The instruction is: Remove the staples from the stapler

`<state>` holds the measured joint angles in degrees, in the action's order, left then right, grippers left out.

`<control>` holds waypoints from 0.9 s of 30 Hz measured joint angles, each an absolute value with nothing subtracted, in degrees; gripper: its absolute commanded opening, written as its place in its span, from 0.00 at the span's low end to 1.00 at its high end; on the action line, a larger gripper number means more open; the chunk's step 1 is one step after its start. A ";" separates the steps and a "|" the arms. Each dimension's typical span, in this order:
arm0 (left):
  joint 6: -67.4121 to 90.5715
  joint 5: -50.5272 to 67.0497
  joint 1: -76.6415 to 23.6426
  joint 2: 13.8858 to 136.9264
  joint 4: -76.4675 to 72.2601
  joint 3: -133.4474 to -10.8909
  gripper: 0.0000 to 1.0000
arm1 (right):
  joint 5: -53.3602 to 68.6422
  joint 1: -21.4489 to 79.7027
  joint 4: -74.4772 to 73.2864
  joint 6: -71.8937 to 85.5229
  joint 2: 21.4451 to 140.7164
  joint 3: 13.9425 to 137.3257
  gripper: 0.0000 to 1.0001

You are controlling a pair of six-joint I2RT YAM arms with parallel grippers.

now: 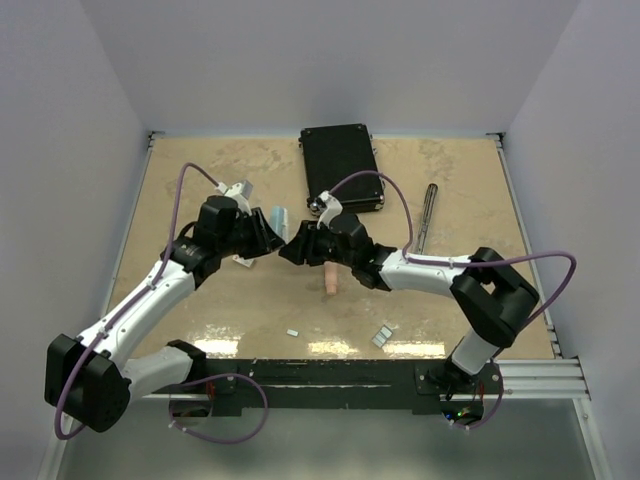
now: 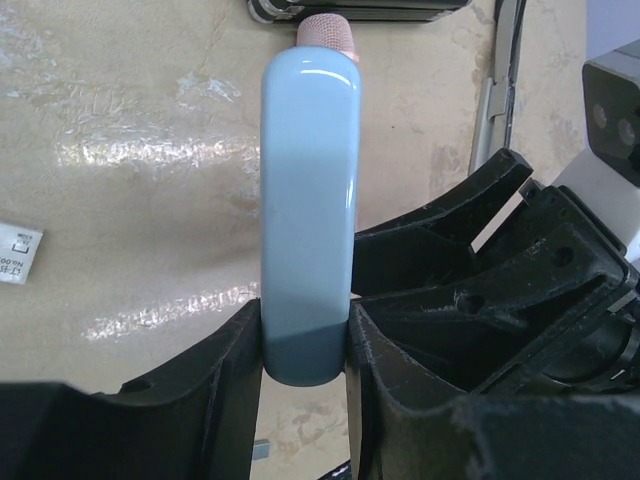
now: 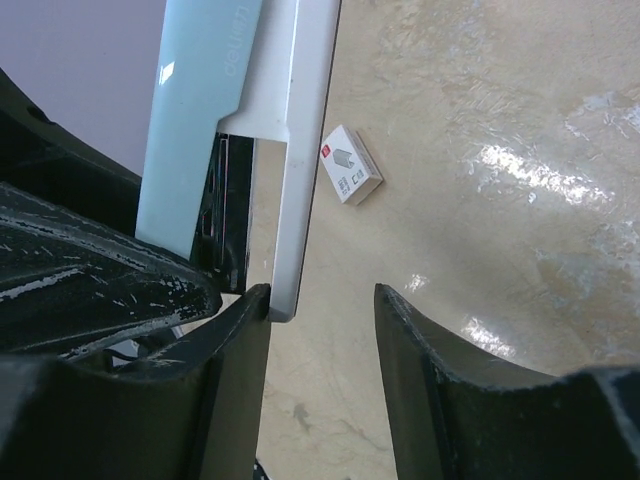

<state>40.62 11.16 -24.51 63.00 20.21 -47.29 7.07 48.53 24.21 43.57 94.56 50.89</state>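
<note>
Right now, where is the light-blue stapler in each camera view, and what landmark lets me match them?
Top external: stapler near the middle of the picture, slightly left.
Left wrist: stapler upright in the centre, clamped by the left gripper.
Right wrist: stapler at upper left, slanting.
Landmark: the white card shows in both wrist views; from above I cannot pick it out.

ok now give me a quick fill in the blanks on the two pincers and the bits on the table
1. The left pincer is shut on a light ___ stapler.
2. The right pincer has its jaws ___, with only table showing between them.
3. The small white card carries ___ marks.
4. Loose staples lie towards the near edge, while the ___ case lies at the far edge.

Missing words: blue; open; red; black.
</note>
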 measured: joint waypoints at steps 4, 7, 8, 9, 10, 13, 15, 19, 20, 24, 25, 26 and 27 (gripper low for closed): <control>39.13 10.46 -24.51 63.86 21.76 -47.46 0.00 | 7.07 48.88 25.76 43.68 96.09 50.57 0.40; 37.58 9.17 -24.49 63.96 24.45 -47.55 0.00 | 5.45 48.29 25.78 43.48 97.56 49.74 0.38; 37.17 8.84 -24.51 64.03 25.50 -47.55 0.00 | 5.23 48.01 25.78 43.44 98.26 49.54 0.38; 36.80 8.60 -24.51 64.18 26.24 -47.55 0.00 | 4.99 47.75 25.71 43.38 98.85 49.39 0.38; 36.51 8.32 -24.53 64.38 26.65 -47.55 0.00 | 4.69 47.53 25.67 43.29 99.29 49.23 0.38; 35.90 7.84 -24.51 64.75 28.14 -47.57 0.00 | 3.92 47.29 25.36 42.96 99.74 49.15 0.38; 35.44 7.64 -24.51 64.90 28.60 -47.57 0.00 | 3.90 47.29 25.39 42.68 99.74 49.15 0.38; 34.81 6.68 -24.51 65.52 29.69 -48.25 0.00 | 4.16 47.29 25.39 41.89 99.74 49.15 0.45; 34.81 6.31 -24.51 65.78 30.00 -48.58 0.00 | 4.54 47.29 25.43 41.34 99.74 49.15 0.48; 34.81 5.63 -24.51 66.57 31.24 -49.78 0.00 | 7.16 47.27 25.47 38.72 99.72 49.15 0.59; 34.81 5.56 -24.51 66.72 31.51 -50.06 0.00 | 7.77 47.29 25.41 37.69 99.70 49.15 0.64; 34.79 5.50 -24.51 66.81 31.70 -50.35 0.00 | 8.56 47.29 25.28 36.93 99.68 49.17 0.67; 34.79 5.48 -24.51 66.89 32.01 -50.63 0.00 | 8.97 47.29 25.06 35.94 99.68 49.25 0.69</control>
<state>34.79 5.48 -24.51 66.89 32.01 -50.63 8.97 47.29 25.06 35.94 99.68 49.25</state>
